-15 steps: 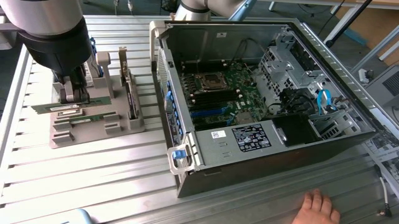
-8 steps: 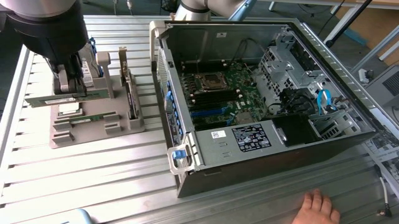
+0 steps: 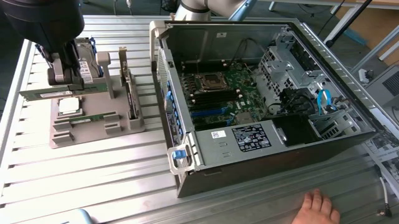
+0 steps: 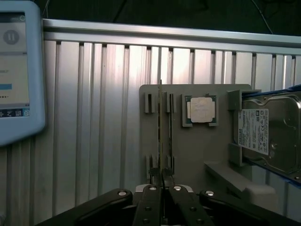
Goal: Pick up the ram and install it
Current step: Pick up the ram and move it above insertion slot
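Green and thin, the ram (image 3: pixel 44 94) is clamped edge-on between the closed jaws of the gripper (image 3: pixel 67 87), held level over the grey tray (image 3: pixel 90 135) at the exterior view's left, with one end reaching past the tray's left edge. A second stick (image 3: pixel 87 118) stands on its long edge in the tray on the near side, and the silver processor (image 3: pixel 70 105) sits between the two. A dark expansion card (image 3: pixel 129 93) stands upright along the tray's right side, between the gripper and the open computer case (image 3: pixel 206 163), whose motherboard (image 3: pixel 221 86) is exposed. A hard drive (image 3: pixel 92 58) stands just behind the gripper, on the far side. A person's hand (image 3: pixel 319 207) rests on the slatted aluminium table (image 3: pixel 93 186) near the case. In the wrist view a tablet (image 4: pixel 19 70) lies beside the tray.
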Available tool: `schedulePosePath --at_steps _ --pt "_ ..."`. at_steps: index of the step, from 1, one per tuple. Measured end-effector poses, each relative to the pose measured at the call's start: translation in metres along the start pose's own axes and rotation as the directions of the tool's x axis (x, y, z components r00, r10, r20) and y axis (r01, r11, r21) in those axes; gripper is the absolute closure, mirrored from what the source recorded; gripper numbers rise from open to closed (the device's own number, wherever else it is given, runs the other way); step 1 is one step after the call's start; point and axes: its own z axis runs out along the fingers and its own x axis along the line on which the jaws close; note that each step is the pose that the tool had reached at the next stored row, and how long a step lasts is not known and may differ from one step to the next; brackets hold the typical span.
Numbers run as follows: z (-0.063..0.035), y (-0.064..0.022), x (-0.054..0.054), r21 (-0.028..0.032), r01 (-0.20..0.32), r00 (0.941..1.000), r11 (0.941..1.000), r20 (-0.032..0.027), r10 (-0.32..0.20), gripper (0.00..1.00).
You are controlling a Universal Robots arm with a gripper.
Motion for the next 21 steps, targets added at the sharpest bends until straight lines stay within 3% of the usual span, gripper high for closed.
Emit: schedulePosePath --at_steps 21 --pt "-0.0385 0.0010 -0.002 0.0001 0.000 1.0000 1.0000 0.0001 0.000 0.88"
